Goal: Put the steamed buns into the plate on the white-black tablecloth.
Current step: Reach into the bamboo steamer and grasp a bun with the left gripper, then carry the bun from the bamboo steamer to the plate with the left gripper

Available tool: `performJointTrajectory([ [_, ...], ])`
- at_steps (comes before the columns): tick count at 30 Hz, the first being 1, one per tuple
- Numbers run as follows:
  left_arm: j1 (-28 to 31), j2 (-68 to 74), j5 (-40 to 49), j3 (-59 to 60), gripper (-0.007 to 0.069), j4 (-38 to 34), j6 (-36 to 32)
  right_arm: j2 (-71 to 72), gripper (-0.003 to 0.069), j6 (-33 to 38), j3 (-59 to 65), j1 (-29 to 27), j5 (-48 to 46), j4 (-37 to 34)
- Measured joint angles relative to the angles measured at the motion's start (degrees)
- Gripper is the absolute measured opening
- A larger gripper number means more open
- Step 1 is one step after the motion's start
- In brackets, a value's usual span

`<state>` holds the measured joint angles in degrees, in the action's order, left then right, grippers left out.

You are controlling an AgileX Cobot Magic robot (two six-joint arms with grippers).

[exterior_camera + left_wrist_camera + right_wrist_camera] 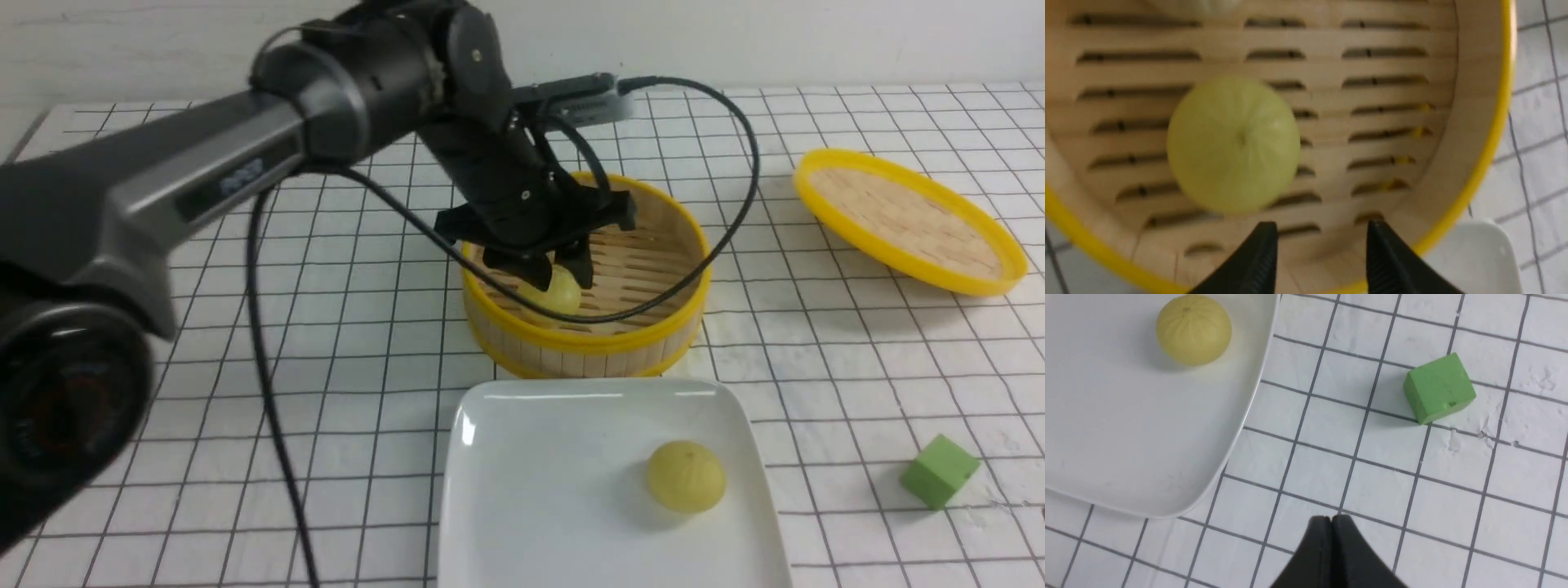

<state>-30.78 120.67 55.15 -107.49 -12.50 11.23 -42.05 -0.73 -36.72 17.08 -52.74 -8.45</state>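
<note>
White-black tablecloth (816,367) covers the counter (367,367); pale wall (816,41) behind. A pleated yellow bun (686,476) sits at the plate's (506,506) 3 o'clock; a second bun (1233,143), seemingly alike, lies in the steamer (588,343) under the released left pincer (1321,228). Right pincer (1332,518) clenched.

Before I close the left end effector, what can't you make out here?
1. Pale shape, possibly the third bun: left wrist view, cut off by the frame edge; unseen in the front view.
2. Yellow bun in the steamer: front view, partly covered by the left end effector and cable; contact unclear.
3. Plate: near edge cut off by the front view's bottom.
</note>
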Motion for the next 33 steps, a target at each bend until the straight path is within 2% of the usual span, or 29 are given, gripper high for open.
performJointTrajectory([
  [3, -0.1, 5.7, 2.6, -7.1, 0.0409, 5.3, 0.1, 0.0, 0.0, 0.0, 0.1, 0.0, 1.1, 0.0],
  [7, -0.1, 9.2, 3.5, -10.0, 0.0402, 9.2, 0.3, -0.2, 0.0001, 0.0, 0.1, 0.0, 1.5, 0.0],
  [9, -0.1, 10.2, 4.1, -10.3, 0.0349, 9.4, 0.5, -0.2, 0.0003, 0.0, 0.2, 0.0, 1.6, 0.0],
  [10, -0.1, 10.4, 4.5, -10.3, 0.0287, 9.2, 0.5, -0.2, 0.0005, 0.0, 0.1, 0.0, 1.6, 0.0],
  [11, -0.1, 10.4, 4.6, -10.4, 0.0274, 9.1, 0.5, -0.2, 0.0005, 0.0, 0.1, 0.0, 1.6, 0.0],
  [12, -0.1, 10.4, 5.1, -10.5, 0.022, 8.9, 0.5, -0.2, 0.0006, 0.0, 0.1, 0.0, 1.6, 0.0],
  [13, -0.1, 9.9, 6.4, -11.2, 0.0108, 8.3, 0.2, -0.2, 0.0008, 0.0, 0.1, 0.0, 1.6, 0.0],
  [14, -0.1, 9.1, 7.9, -12.1, 0.0056, 7.5, -0.1, -0.2, 0.0009, 0.0, 0.1, 0.0, 1.6, 0.0],
  [16, -0.1, 6.8, 11.1, -13.6, 0.0027, 6.7, -0.4, -0.2, 0.001, 0.0, 0.1, 0.0, 1.6, 0.0],
  [21, -0.2, -2.5, 15.0, -14.5, 0.0022, 5.5, -0.9, -0.3, 0.0015, 0.0, 0.1, 0.0, 1.7, 0.2],
  [24, -1.8, -13.4, 15.3, -6.2, 0.0022, 4.9, -1.0, -0.3, 0.0019, 0.0, 0.1, 0.0, 1.7, 0.3],
  [29, -7.7, -19.1, 15.6, 10.6, 0.0025, 4.6, -1.0, -0.3, 0.0025, 0.0, 0.1, 0.0, 1.7, 0.2],
  [32, -11.2, -18.4, 11.8, 18.6, 0.0035, 4.5, -1.0, -0.3, 0.0027, 0.0, 0.1, 0.0, 1.7, 0.2],
  [33, -12.5, -17.3, 7.4, 23.1, 0.005, 4.2, -0.4, -0.3, 0.0027, 0.0, 0.1, 0.0, 1.7, 0.2],
])
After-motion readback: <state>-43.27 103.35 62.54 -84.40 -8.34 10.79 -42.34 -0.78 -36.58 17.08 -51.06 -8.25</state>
